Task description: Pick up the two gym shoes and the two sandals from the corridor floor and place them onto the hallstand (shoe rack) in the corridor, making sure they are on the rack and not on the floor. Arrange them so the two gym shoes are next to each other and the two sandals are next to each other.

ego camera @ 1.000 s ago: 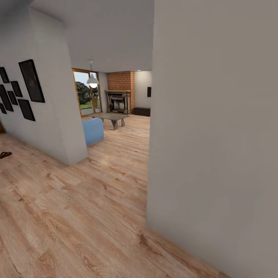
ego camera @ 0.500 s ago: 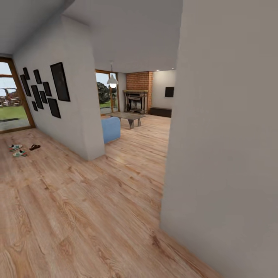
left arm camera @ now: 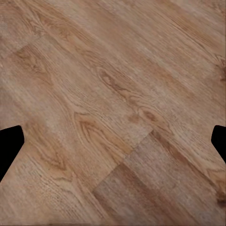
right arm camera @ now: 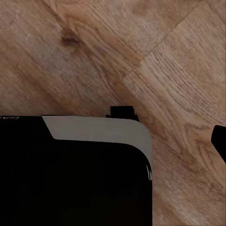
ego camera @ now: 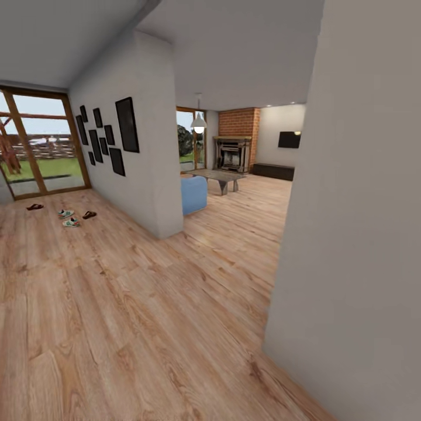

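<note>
Four shoes, two gym shoes [ego camera: 68,218] and seemingly two sandals [ego camera: 89,215], are scattered far down the corridor floor [ego camera: 117,316]. The wall corner [ego camera: 292,327] could be clipped on approach; the left hand [left arm camera: 113,141] is spread open, the right hand's state cannot be told.

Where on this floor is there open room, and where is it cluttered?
The wood floor lies bare from the near foreground up to the picture wall and the grey wall at right. It is crowded only far left by the glass door: two gym shoes between two sandals.
</note>
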